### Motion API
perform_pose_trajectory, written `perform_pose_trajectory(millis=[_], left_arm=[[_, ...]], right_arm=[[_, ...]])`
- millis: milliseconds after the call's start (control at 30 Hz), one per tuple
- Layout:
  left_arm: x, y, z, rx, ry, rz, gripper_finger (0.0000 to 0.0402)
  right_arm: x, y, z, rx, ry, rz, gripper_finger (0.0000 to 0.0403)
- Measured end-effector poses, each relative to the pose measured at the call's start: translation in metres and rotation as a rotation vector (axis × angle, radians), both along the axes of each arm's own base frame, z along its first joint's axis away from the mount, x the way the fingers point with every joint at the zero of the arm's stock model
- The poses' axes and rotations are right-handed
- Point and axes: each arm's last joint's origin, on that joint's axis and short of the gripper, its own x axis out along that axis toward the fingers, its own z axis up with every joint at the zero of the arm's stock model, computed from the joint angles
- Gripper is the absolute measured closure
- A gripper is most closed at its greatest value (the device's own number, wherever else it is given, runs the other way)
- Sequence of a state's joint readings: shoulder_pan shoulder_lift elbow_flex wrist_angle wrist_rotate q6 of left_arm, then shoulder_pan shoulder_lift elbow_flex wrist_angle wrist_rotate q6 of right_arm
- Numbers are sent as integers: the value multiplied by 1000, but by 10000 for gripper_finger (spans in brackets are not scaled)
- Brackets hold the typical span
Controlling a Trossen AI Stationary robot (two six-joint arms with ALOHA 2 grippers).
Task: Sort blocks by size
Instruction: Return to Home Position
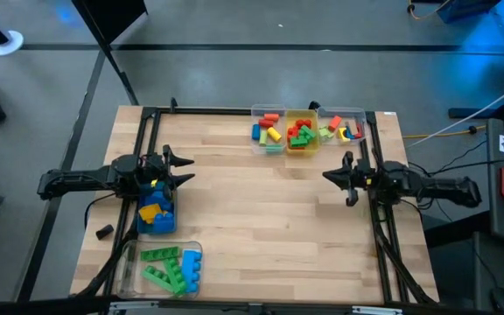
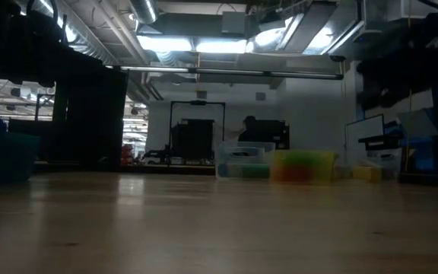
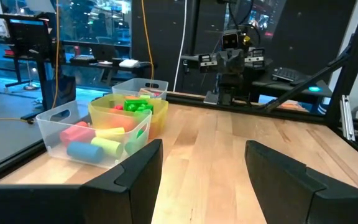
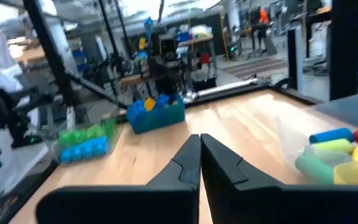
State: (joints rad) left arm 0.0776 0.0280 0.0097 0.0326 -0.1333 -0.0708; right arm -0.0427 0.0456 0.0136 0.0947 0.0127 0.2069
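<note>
The wooden table [image 1: 261,227] is mostly bare between the two arms. No loose block is seen on its open surface, so the sorting is judged complete or nearly so; the arms appear to be at rest already.

The left arm is stretched in from the table's left side, and the left gripper [image 1: 185,168] is held just above the blue bin [image 1: 157,231]. Its fingers are about half open with nothing between them. The right arm is set at the opposite side, level with the left. The right gripper [image 4: 199,140] is closed, finger against finger, and nothing is held in it.

All the blocks in view lie in bins:

- A clear bin [image 1: 128,267] at the near left corner holds the long green and blue bricks [image 1: 169,267].
- The blue bin beside it holds yellow and blue blocks [image 1: 153,213].
- At the far edge three bins stand in a row, touching or nearly so:
  - A clear bin [image 1: 268,150] holds blue, yellow and red cylinders [image 1: 269,133].
  - A yellow bin [image 1: 302,154] holds red and green bricks [image 1: 300,134].
  - A second clear bin [image 1: 357,114] holds small mixed pieces [image 1: 344,131].

Whether every bin holds a single size cannot be told.

A small dark item [image 1: 103,231] lies near the table's left edge, outside the frame rail, and its kind cannot be made out. Nothing stands between either gripper and its side of the table.
</note>
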Motion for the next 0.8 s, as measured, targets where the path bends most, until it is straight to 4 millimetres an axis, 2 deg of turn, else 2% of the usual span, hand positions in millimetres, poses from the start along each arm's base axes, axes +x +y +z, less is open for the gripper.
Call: perform_pose_trajectory(millis=[200,333,467,800], left_arm=[[0,0,0,0,0,0,188],[0,0,0,0,0,0,188],[0,0,0,0,-1,0,188],[0,0,0,0,0,0,188]], right_arm=[[-2,-1,6,-2,15,41,388],[-2,-1,2,2,58,46,388],[-3,-2,-3,10,119,-3,388],[-3,-4,-4,6,134,-48,388]])
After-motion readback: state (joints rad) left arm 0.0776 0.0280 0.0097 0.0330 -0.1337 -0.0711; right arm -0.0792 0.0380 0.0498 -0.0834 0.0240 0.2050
